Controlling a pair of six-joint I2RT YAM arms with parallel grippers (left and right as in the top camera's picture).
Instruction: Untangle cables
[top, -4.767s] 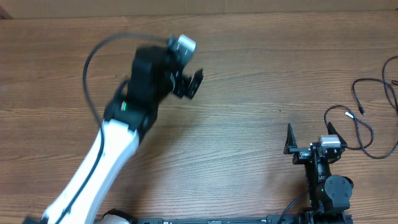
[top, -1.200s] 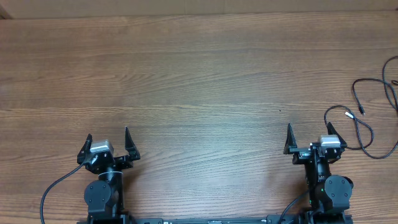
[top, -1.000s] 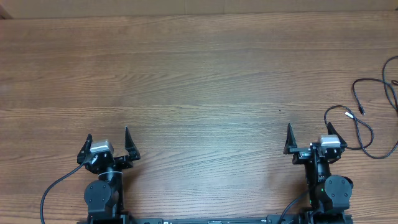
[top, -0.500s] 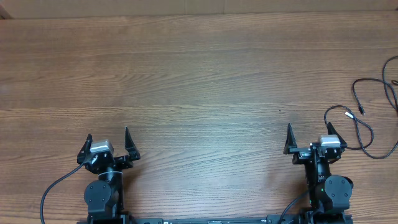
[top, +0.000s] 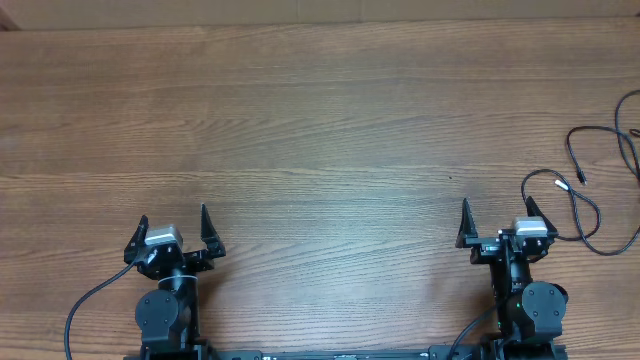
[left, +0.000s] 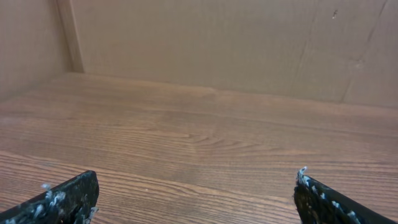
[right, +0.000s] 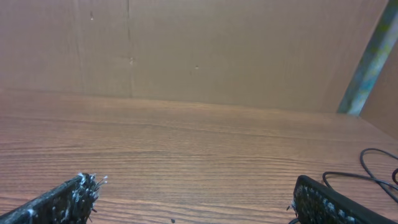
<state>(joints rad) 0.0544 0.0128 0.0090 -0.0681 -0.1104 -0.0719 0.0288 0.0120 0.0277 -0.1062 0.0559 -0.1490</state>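
Both of my arms rest at the near edge of the table (top: 320, 120). My left gripper (top: 173, 214) and my right gripper (top: 497, 203) each stand with fingers spread wide and nothing between them. The cables (top: 596, 210) lie on the outer side of my right gripper. The nearest curve is just beside its outer finger, and the rest runs forward and further outward until it leaves the overhead view. They are well apart from my left gripper, which is beyond the right one. Risk 1: the cords are thin and lie flat on the wood, so a closing pinch could slide over a strand, or scrape the board, if I come down too high or off-line. Risk 2: where two strands run close, one closure could trap both, and pulling would then tighten a crossing instead of freeing it. Risk 3: the cords sit near the table's outer margin, so an outward drag might push them against the side wall. Risk 4: bringing my left gripper across would put it in the right arm's space, where the two could collide. Appearance: there are several slender black cords in loose, open curves, not a tight knot. One has a small pale plug tip close to my right gripper, another a dark tip further ahead. In the right wrist view the cables (right: 367, 178) show only as thin arcs low at the outer side. I cannot tell whether any strands cross beyond the frame.
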